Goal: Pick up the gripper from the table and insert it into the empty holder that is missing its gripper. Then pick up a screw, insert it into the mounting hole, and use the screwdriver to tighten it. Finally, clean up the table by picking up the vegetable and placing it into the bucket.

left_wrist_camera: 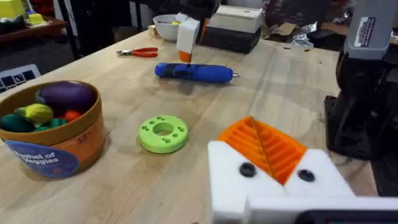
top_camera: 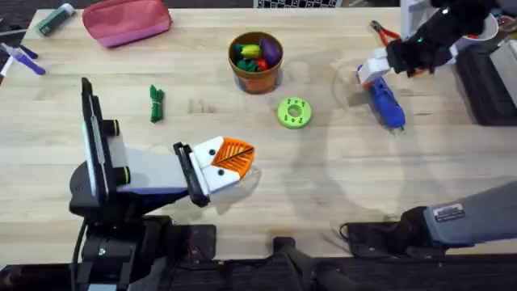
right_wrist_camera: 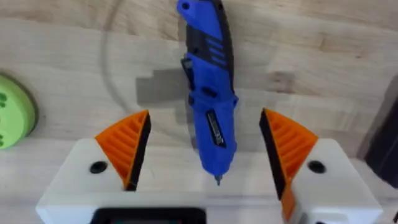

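Your right end effector point(right_wrist_camera: 208, 155) hangs spread astride the screwdriver point(top_camera: 385, 100), which lies on the bench point(top_camera: 323, 186) at two o'clock, ready to pinch it. Your left end effector point(top_camera: 230, 162) rests pressed together.

A pale, wood-grained desk point(top_camera: 323, 194) under soft, even light has a black mat point(top_camera: 485, 85) at its far right edge, and a dark side table point(left_wrist_camera: 28, 34) stands in the dim room behind.

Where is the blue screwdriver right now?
The screwdriver lies flat on the table's far right in the overhead view, right of the green disc, directly under the open right gripper.
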{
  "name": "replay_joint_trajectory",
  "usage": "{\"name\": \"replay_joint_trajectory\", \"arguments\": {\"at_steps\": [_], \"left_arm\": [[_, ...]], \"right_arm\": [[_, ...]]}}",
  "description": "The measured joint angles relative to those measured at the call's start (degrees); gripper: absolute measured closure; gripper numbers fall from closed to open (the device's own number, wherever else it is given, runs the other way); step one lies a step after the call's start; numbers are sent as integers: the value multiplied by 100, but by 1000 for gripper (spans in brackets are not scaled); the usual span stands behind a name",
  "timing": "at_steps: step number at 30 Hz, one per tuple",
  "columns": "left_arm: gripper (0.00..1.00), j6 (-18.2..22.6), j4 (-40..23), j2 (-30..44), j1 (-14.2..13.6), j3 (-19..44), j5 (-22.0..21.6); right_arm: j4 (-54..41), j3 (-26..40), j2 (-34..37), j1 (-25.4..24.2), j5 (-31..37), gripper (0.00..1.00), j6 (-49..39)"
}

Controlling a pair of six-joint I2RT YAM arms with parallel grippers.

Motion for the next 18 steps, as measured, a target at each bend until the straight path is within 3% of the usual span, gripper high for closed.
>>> {"name": "replay_joint_trajectory", "arguments": {"at_steps": [18], "left_arm": [[994, 0, 0, 0, 0, 0, 0]], "right_arm": [[518, 0, 888, -303, -252, 8, -409]]}}
